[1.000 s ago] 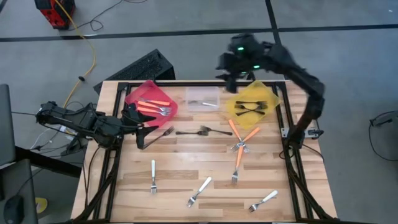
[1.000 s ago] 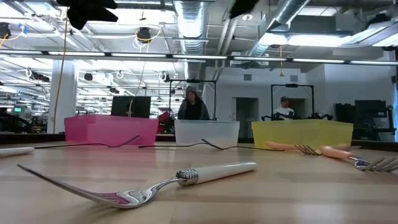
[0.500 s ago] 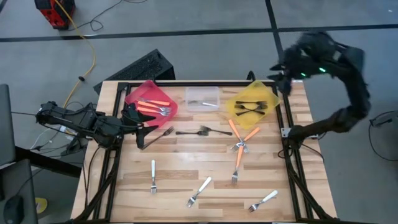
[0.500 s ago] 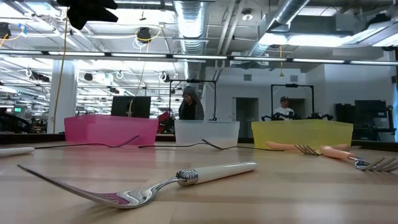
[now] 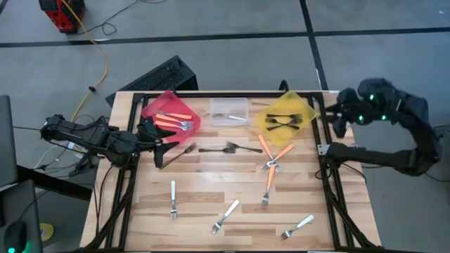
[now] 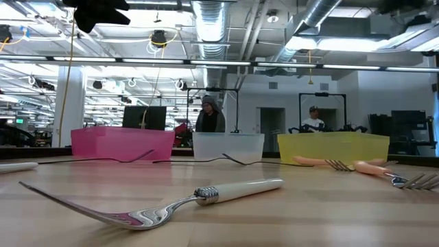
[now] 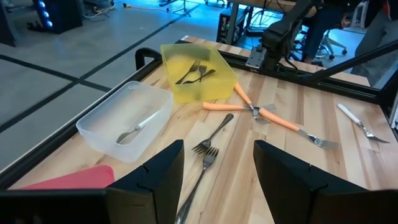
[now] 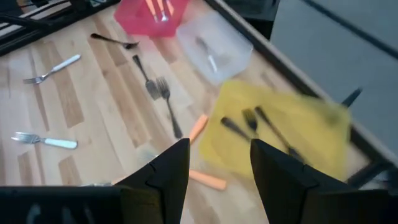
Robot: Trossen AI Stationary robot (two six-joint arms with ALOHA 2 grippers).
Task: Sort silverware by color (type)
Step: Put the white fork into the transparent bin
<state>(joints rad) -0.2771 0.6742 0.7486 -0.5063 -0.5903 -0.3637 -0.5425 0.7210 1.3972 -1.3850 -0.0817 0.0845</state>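
Three orange-handled forks lie in the red bin [image 5: 171, 112], a silver one in the clear bin [image 5: 229, 111], dark ones in the yellow bin [image 5: 285, 116]. Loose silverware lies flat on the table: two dark forks [image 5: 221, 149] and a third [image 5: 177, 153] at mid-left, orange-handled forks [image 5: 271, 160] at mid-right, and three white-handled forks [image 5: 226, 216] near the front edge. My left gripper [image 5: 160, 140] hovers open beside the red bin, with the dark forks [image 7: 208, 152] ahead of it. My right gripper [image 5: 336, 116] is open, out past the table's right edge next to the yellow bin [image 8: 280, 134].
A black rail frame [image 5: 327, 151] runs along the table's edges. A black keyboard-like object [image 5: 160, 74] lies beyond the far edge. In the low view a white-handled fork [image 6: 178, 202] lies close in front, and people show in the room behind the bins.
My right gripper has swung from above the far edge by the yellow bin toward the table's right edge and past it, sinking a little and rolling as it went. Its fingers hold nothing. The forks have not moved.
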